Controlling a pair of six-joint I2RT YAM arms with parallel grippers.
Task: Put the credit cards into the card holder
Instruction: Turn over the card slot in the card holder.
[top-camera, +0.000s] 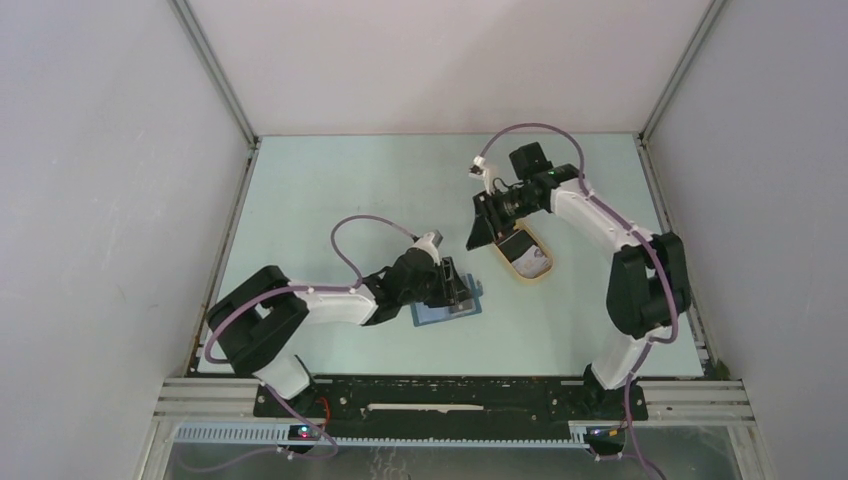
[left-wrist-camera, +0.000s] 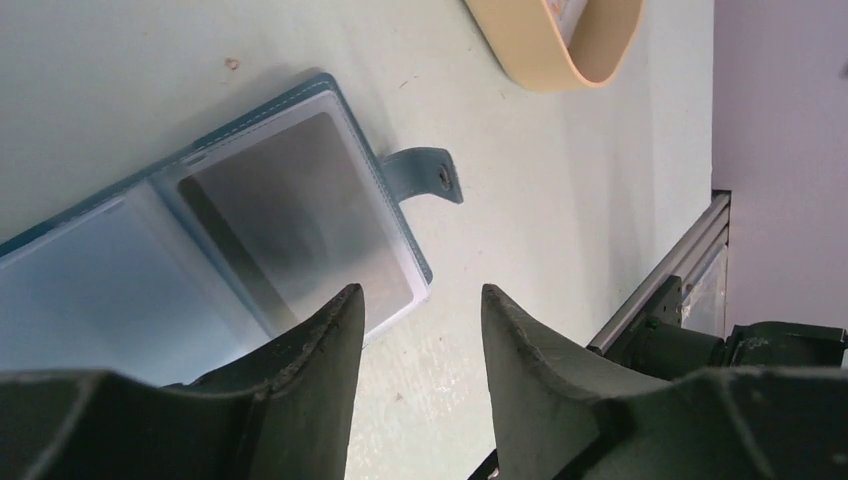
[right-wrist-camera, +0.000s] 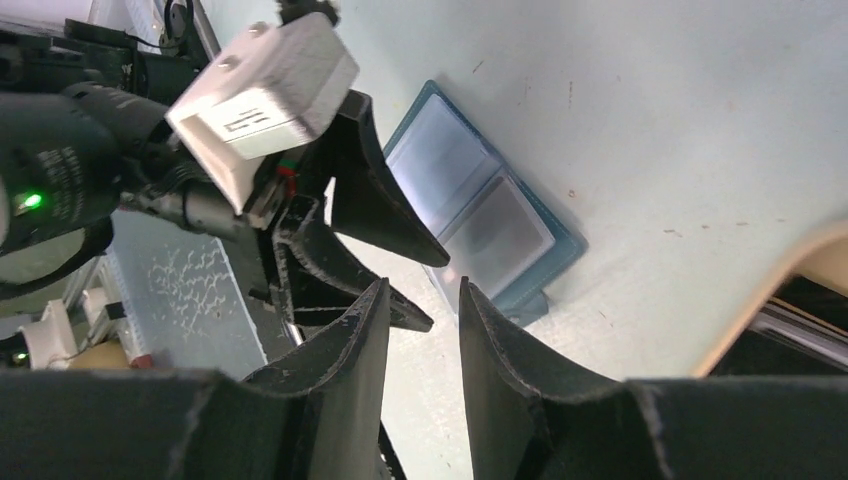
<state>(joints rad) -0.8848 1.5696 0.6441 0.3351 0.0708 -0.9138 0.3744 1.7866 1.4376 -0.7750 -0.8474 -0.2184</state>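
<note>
Heads up: your left gripper (left-wrist-camera: 415, 310) is parted and empty, with one fingertip right over the corner of the open card holder (left-wrist-camera: 90, 290). A grey card (left-wrist-camera: 310, 210) sits in the pocket on the snap-tab (left-wrist-camera: 430, 175) side. Pull away sloppily and you could snag that edge, dragging the holder or flipping it shut. Your right gripper (right-wrist-camera: 422, 310) is narrow and empty near the beige tray (left-wrist-camera: 530, 50). I can't make out what's in it, but flat cards may skid rather than lift.

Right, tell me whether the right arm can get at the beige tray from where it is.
Probably yes. The right claw hangs open and empty right next to the beige tray, with nothing lying between them. The left claw is over the card holder, off to the side of that path.
</note>
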